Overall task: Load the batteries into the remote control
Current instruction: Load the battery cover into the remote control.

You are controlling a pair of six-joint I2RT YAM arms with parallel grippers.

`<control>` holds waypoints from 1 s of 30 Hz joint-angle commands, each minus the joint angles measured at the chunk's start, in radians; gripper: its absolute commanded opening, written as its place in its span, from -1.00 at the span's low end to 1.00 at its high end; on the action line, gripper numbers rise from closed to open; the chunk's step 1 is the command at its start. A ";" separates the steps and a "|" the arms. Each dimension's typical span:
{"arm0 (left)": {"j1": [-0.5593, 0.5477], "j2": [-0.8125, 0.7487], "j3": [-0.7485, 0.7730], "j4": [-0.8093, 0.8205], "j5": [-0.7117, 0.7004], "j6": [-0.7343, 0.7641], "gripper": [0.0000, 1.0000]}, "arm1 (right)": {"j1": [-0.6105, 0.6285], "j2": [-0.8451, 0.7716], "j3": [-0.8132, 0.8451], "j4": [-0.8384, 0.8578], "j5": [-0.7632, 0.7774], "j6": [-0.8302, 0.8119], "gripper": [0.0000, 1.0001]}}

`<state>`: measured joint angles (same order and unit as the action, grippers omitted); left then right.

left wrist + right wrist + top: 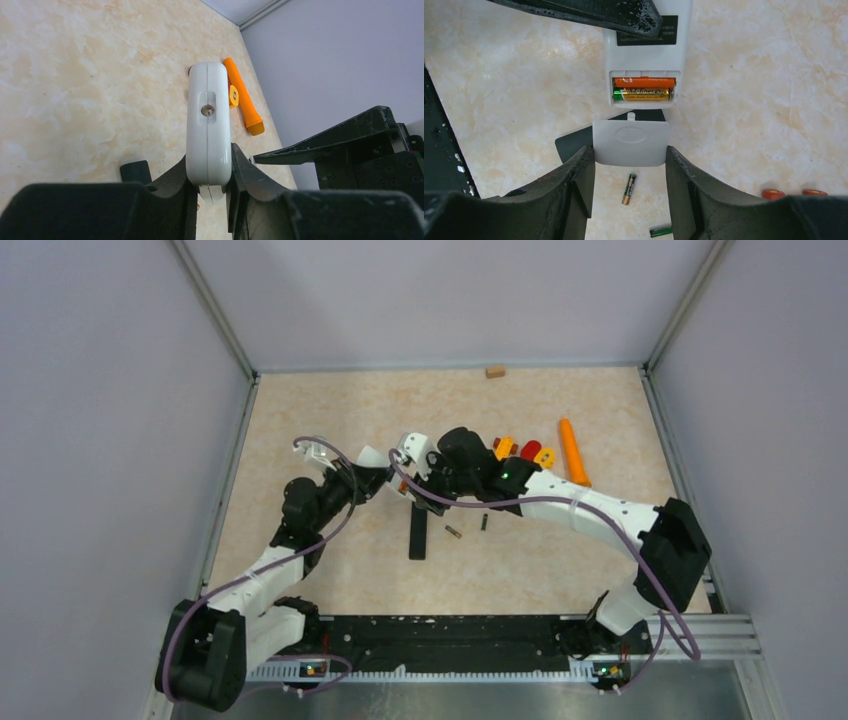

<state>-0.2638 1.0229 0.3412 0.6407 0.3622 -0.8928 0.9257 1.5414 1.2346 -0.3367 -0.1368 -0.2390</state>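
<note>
While I watch from far away, my left pincer (210, 172) is pinching the white remote (208, 125) by its front and back and holding it up over the table (300, 410), near the middle. The back of the remote faces my right camera, and its little battery hole is open. Two batteries lie inside the hole side by side, an orange battery (644, 82) and a gold and green battery (642, 93), and they touch each other. My right pincer (630, 155) is pinching the white lid (630, 140) between its two fingers. The lid is just beside the open hole, with a thin gap between them, so it is not on the remote. Down on the table, under the lid, I see a loose gold battery (628, 189) and near it a loose green battery (661, 231), both lying flat and apart from each other. A black bar (418, 535) lies flat just beside them, partly hidden under my pincers. Well off to the right lies an orange flashlight (572, 450), with some small red and yellow toys (530, 450) next to it. A small wooden block (495, 371) sits by the back wall
</note>
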 commanded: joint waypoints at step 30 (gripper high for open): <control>-0.003 -0.069 0.012 0.028 0.080 0.067 -1.00 | 0.042 0.090 0.130 0.051 0.043 0.017 -0.11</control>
<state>-0.2638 0.9726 0.3363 0.6254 0.4183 -0.8421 0.9554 1.6131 1.3071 -0.3222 -0.0776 -0.2241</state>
